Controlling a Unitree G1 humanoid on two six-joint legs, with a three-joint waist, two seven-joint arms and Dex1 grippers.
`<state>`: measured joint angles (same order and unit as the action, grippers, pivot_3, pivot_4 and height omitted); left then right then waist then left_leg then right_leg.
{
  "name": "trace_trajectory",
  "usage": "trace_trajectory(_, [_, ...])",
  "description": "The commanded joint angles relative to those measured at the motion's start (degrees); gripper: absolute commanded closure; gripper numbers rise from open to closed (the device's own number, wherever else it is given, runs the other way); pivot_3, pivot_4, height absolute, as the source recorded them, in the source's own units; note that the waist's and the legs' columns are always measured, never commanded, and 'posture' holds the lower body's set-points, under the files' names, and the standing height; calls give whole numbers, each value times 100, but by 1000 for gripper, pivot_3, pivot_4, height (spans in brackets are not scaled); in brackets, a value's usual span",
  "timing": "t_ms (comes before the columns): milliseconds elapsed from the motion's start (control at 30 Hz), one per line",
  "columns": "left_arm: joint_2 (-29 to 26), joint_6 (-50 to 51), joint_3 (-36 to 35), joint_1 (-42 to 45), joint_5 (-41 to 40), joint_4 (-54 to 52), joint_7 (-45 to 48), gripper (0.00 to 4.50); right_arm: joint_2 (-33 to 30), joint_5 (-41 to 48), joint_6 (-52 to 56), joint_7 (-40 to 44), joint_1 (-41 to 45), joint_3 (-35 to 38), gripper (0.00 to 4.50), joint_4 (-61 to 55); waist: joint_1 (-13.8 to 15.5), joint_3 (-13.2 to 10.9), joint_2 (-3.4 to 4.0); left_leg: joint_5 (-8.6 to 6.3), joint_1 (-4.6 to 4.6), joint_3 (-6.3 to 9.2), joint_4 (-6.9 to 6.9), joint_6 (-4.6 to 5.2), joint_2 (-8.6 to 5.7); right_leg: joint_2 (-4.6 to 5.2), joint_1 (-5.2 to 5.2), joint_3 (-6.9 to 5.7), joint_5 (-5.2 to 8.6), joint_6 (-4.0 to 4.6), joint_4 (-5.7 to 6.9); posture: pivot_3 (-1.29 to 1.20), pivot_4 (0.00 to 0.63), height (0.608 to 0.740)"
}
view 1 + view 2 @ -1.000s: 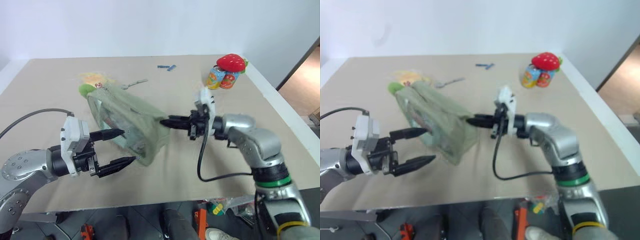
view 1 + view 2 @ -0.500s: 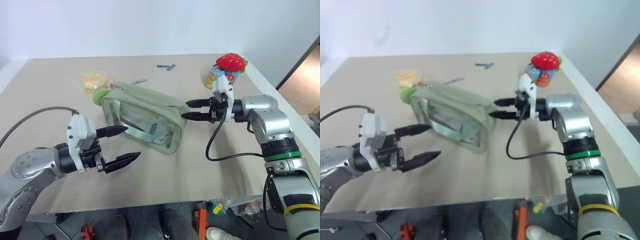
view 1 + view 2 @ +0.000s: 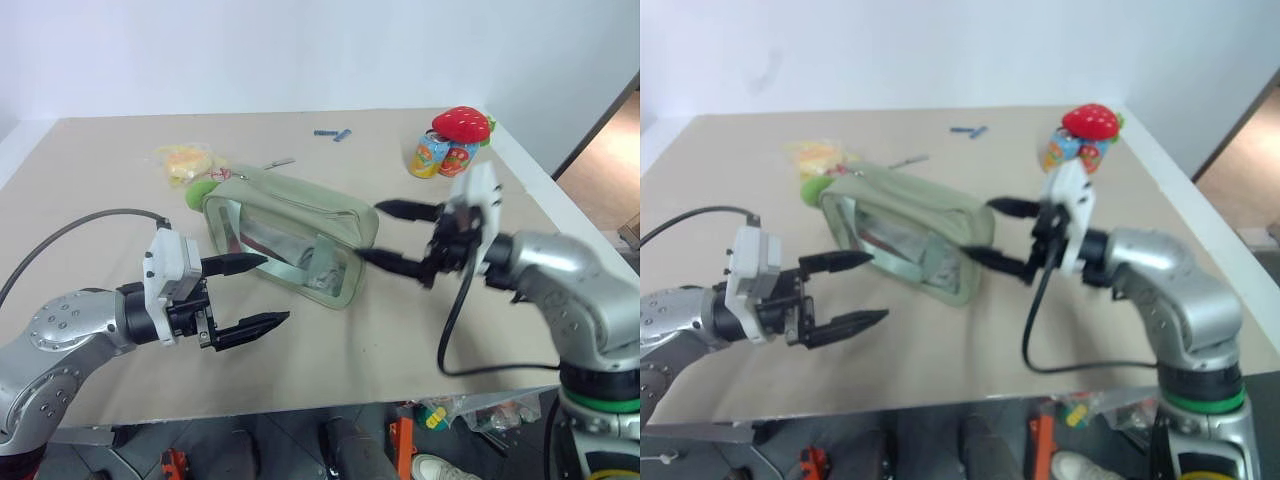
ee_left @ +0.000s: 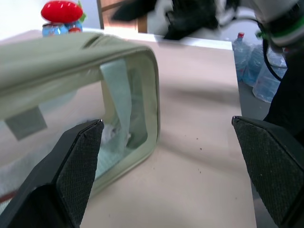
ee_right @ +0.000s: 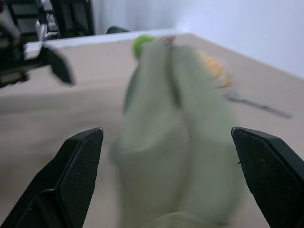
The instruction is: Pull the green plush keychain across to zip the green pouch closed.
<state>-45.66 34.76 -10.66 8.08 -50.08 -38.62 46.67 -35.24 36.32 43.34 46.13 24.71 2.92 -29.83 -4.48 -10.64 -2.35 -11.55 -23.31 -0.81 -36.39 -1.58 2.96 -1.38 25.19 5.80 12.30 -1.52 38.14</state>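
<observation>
Now both my jaws gape wide: left gripper (image 3: 248, 293) and right gripper (image 3: 397, 236) flank the green pouch (image 3: 290, 232) lying on the table (image 3: 400, 340), untouched. The green plush keychain (image 3: 201, 192) sits at its far end.

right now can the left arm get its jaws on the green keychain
Probably yes. The green plush keychain sits exposed at the far-left end of the green pouch, with bare table beside it. The left gripper, jaws open, hovers nearer, by the pouch's front.
</observation>
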Motion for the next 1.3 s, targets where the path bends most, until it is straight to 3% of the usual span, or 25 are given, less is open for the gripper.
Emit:
trace_trajectory(33, [-6, -119, 42, 103, 89, 52, 87, 0, 135, -128, -84, -412, -15, -72, 30, -227, -4, -1, 1, 2, 0, -3, -3, -2, -1, 1, 1, 4, -2, 0, 0, 0, 150, 740])
trace_trajectory(167, [23, -143, 95, 140, 151, 86, 121, 0, 203, -256, -229, -520, -134, -181, 30, -42, -3, 0, -1, 4, -2, -9, -16, -3, -5, 3, -4, 13, -3, 0, -3, 0, 150, 740])
trace_trajectory(267, [62, -175, 151, 118, 235, 85, 149, 0, 257, -317, -355, -572, -188, -200, 740, 78, -2, 1, -2, 4, -3, -10, -15, -3, -6, 4, -3, 14, -3, 0, -3, 0, 150, 740])
trace_trajectory(600, [131, -197, 191, 42, 367, 74, 181, 0, 280, -397, -633, -502, -140, -230, 4329, 258, -2, 1, -2, 2, -4, -3, 3, -1, -3, -4, 2, 12, -1, 2, -2, 0, 150, 740])
trace_trajectory(633, [134, -192, 184, 39, 370, 76, 179, 0, 227, -433, -784, -349, -94, -235, 4475, 320, -2, 1, -2, 2, -4, -4, 3, -1, -3, -3, 2, 13, -1, 2, -2, 0, 150, 740])
trace_trajectory(1000, [183, -199, 191, 10, 433, 47, 149, 0, -523, -623, -2714, 2126, 562, -130, 4475, 1988, -3, -1, -2, 2, -3, -5, 0, -1, -4, -4, 0, 13, -2, 1, -2, 0, 150, 740])
trace_trajectory(1300, [238, -219, 148, -95, 490, -16, 66, 0, -531, -1080, -3666, 2829, 821, -274, 4475, 3215, -1, -1, -2, 2, -3, -5, -1, -1, -5, -3, -2, 14, -2, 1, -2, 0, 150, 740])
